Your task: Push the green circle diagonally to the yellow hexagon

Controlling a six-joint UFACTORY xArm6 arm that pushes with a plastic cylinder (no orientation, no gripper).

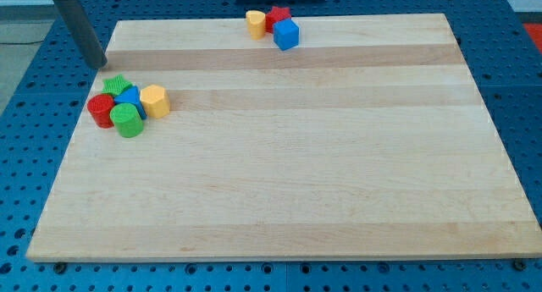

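Observation:
The green circle (129, 121) sits at the lower edge of a cluster at the board's left. The yellow hexagon (154, 100) is at the cluster's right, up and to the right of the green circle. A blue block (131, 98) lies between them, with a red round block (101, 111) at the left and a green star-like block (117, 85) at the top. My tip (99, 65) is at the view's upper left, just off the board's left edge, above the cluster and apart from all blocks.
A second cluster at the top edge holds a yellow block (255, 24), a red block (279, 18) and a blue cube (286, 34). The wooden board (296, 157) lies on a blue perforated table (25, 114).

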